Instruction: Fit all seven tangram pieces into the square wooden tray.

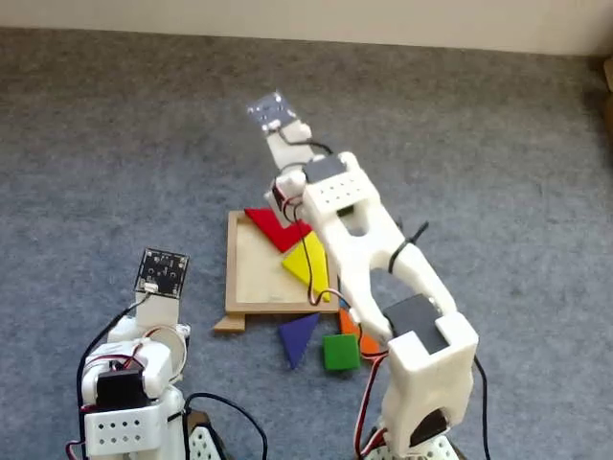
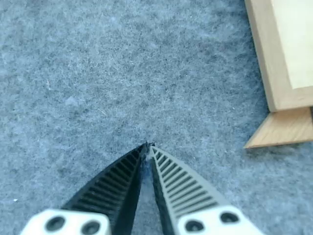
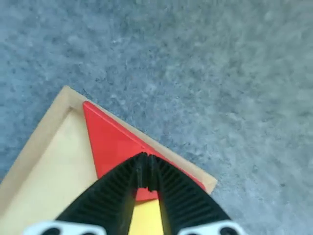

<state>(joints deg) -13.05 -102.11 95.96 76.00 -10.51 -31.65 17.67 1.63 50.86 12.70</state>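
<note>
Left fingers: closed tip to tip, holding nothing. They hang over bare grey felt-covered counter, off the left side of the square wooden tray and well apart from it.

Outside the tray, off its near edge:
- small plain wooden triangle, lying against the tray's near left corner; it appears to touch the rim.
- purple triangle, just beside the near edge, toward the tray's right half.
- green square, beside the purple triangle, off the tray's near right corner.
- orange piece, just off the same corner and close against the green square. My right arm partly hides it, so I cannot tell its shape.

Inside the tray:
- yellow triangle, along the tray's right side.
- red triangle, along the tray's far side with its long edge along the rim. It meets the yellow triangle.

The tray floor to the left of these two pieces is bare wood.

Right fingers: closed tip to tip, nothing clamped between them. They are over the tray's far side, with the tips above the red triangle where it meets the yellow one. I cannot tell whether they touch it.
</note>
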